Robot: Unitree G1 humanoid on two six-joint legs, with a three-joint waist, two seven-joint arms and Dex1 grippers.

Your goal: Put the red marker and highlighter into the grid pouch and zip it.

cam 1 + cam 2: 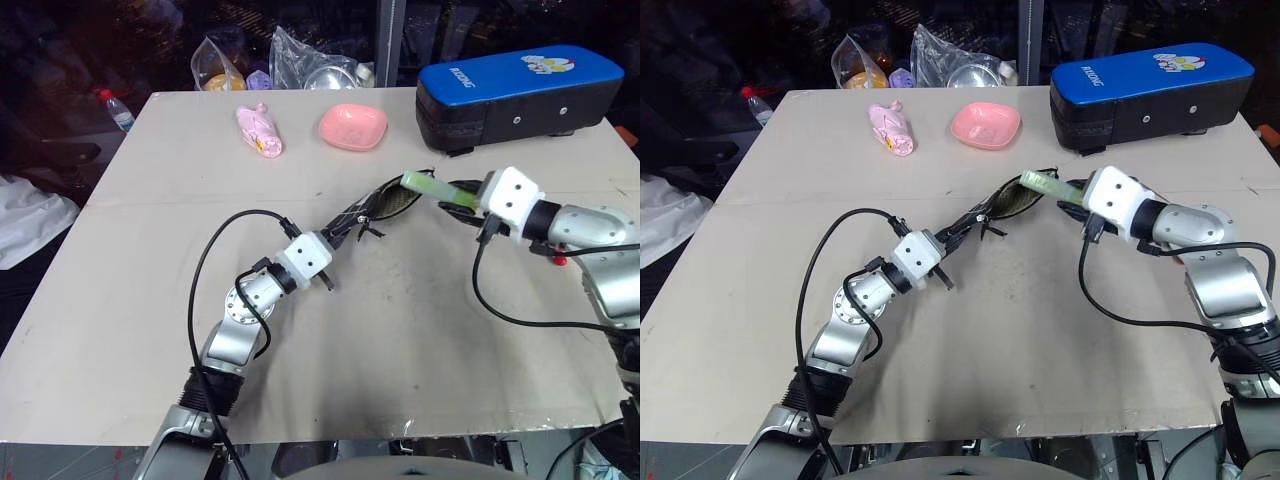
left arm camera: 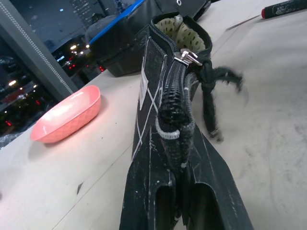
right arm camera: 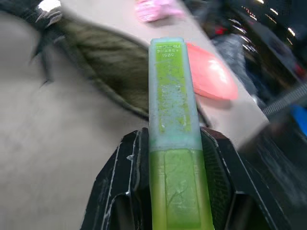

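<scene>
Left gripper (image 1: 335, 252) we find clamped on the near end of the grid pouch (image 1: 378, 207), holding it propped on the table (image 1: 150, 250) with its mouth gaping. Right gripper (image 1: 462, 196) we note pinched on the highlighter (image 1: 430, 187), whose tip hangs at the pouch mouth. We see the red marker (image 2: 284, 8) lying on the table beyond. Farther back sit a pink bowl (image 1: 353, 126) and a blue-topped case (image 1: 515, 90).
</scene>
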